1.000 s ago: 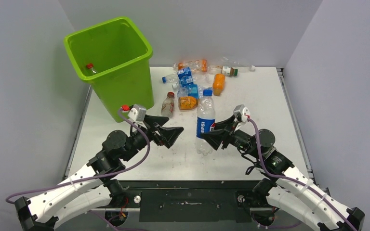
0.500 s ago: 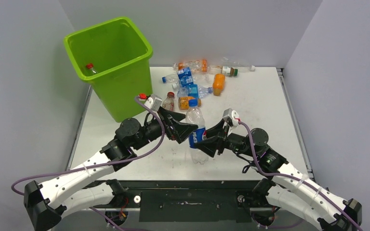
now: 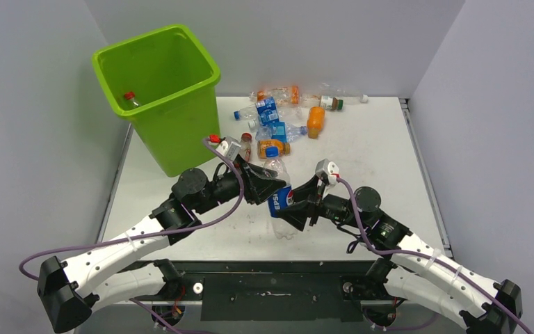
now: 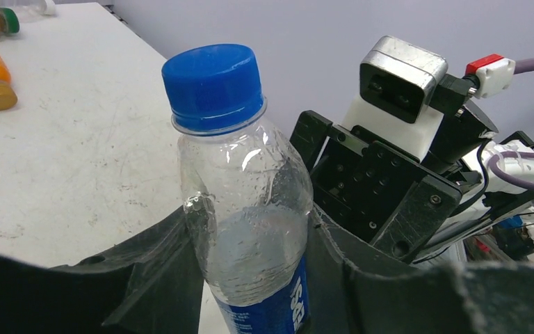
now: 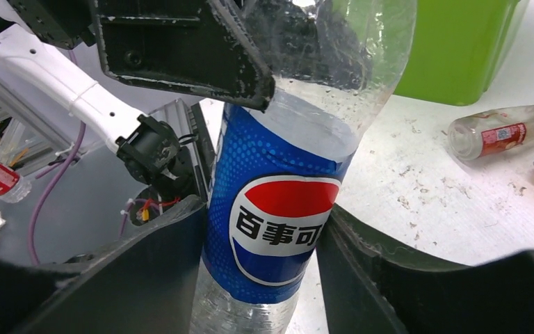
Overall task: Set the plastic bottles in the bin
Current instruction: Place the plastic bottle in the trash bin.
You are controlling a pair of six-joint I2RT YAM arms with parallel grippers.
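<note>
1. Top view: the clear plastic blue-capped Pepsi bottle sits tilted at lower centre, between both claws. The left claw is clamped on its clear upper body. The right claw grips the blue label band. Can't tell if the base touches the white surface.
2. The step looks like a regrip. The right claw should let go only once the left grip is firm, then the right grips the bottle again and the left lets go. Other loose plastic bottles lie at upper centre.
3. Left wrist view: the left claw's fingers press both sides of the Pepsi bottle just under the shoulder. That grip is high and the plastic thin, so it may slip or crush.
4. Right wrist view: the right claw is closed on the Pepsi bottle label. The bin is at upper right.
5. Versus a second ago: the Pepsi bottle stood upright further right and the left claw was wide open and apart. Now the bottle is leaning and shifted left, with the left claw closed on it.
</note>
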